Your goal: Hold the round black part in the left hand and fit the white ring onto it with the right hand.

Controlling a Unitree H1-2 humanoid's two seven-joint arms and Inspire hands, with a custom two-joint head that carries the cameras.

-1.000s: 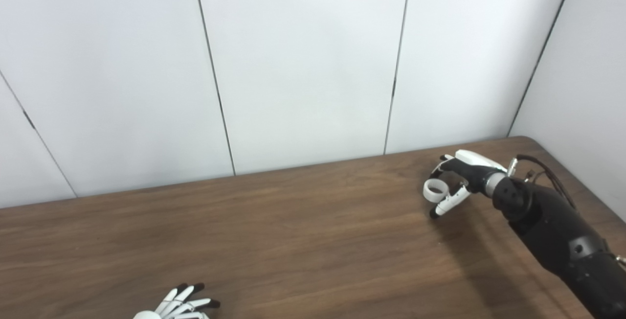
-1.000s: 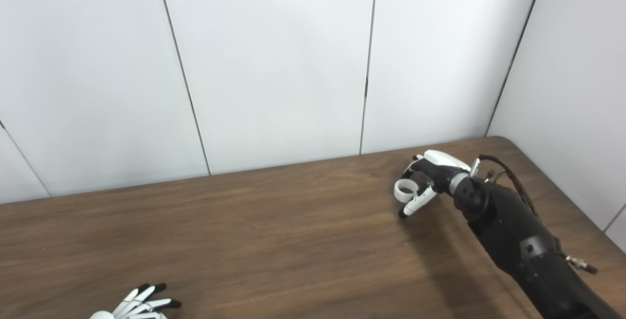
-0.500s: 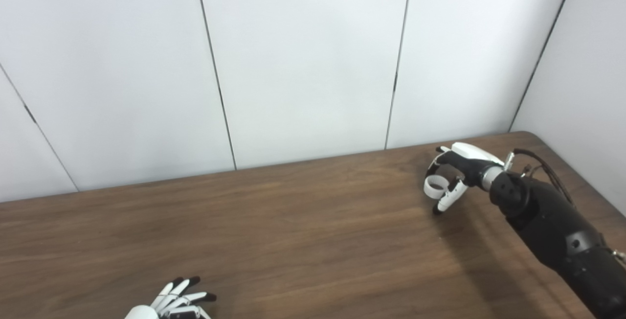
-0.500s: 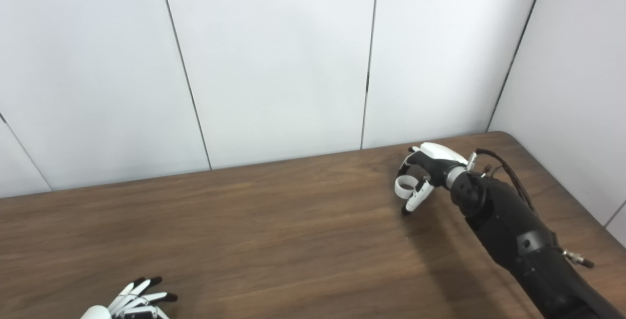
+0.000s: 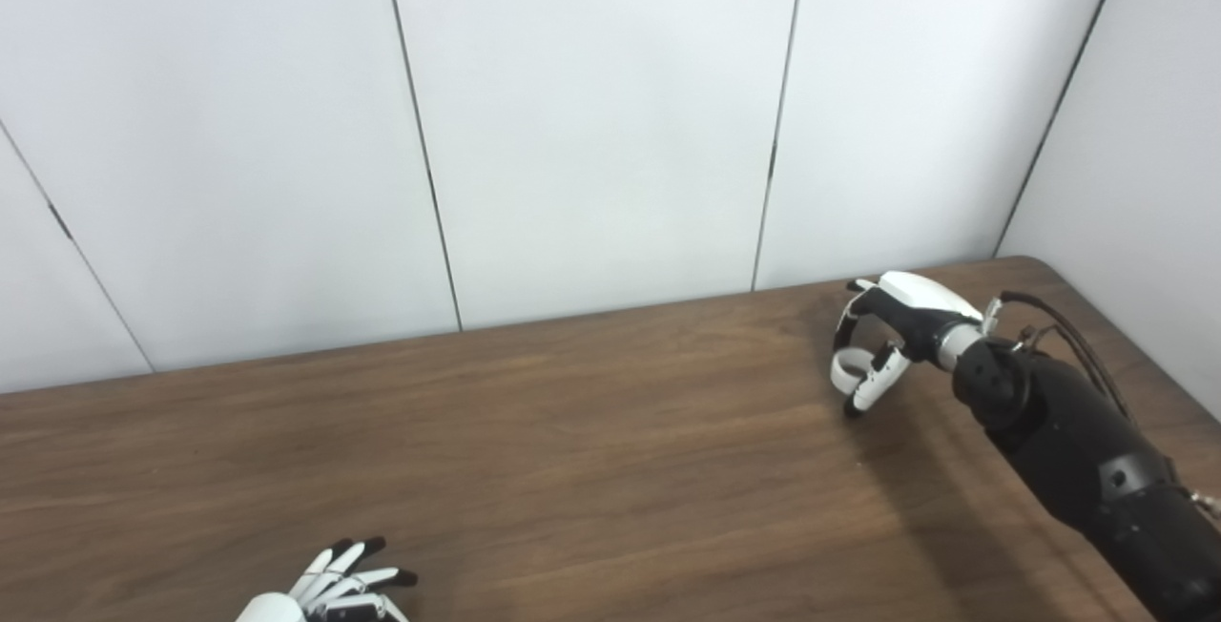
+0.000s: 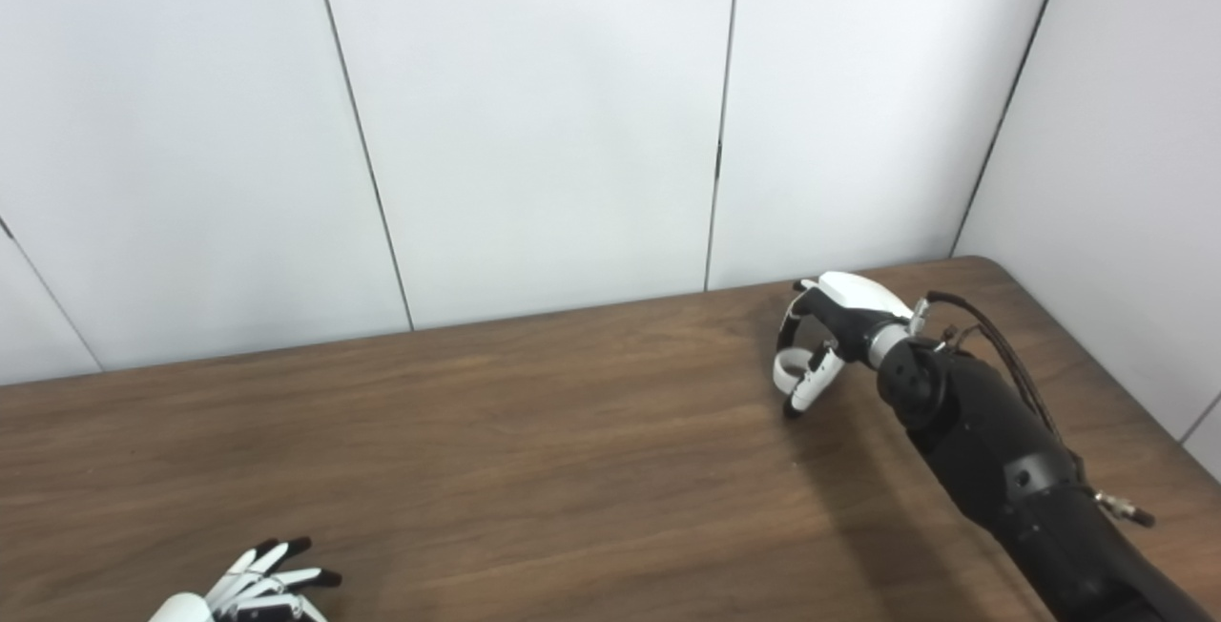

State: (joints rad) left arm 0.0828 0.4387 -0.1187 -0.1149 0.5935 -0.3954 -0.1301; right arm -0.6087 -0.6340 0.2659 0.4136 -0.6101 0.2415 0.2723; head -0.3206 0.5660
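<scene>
My right hand (image 5: 882,341) is at the far right of the brown table, fingers curled down around the white ring (image 5: 847,372). The ring sits between fingers and thumb at table level; whether it rests on the wood or is just lifted I cannot tell. The same hand (image 6: 825,336) and ring (image 6: 788,369) show in the right eye view. My left hand (image 5: 334,589) lies at the near left edge, fingers spread, holding nothing. No loose round black part is in view.
The wooden table (image 5: 572,450) runs up to a white panelled wall (image 5: 591,126) at the back and a side wall (image 5: 1145,126) on the right. My black right forearm (image 5: 1078,450) crosses the table's right corner.
The camera tilted slightly, shifting the whole scene. My right hand's fingers have closed in tighter around the white ring. My left hand has stayed at the near edge.
</scene>
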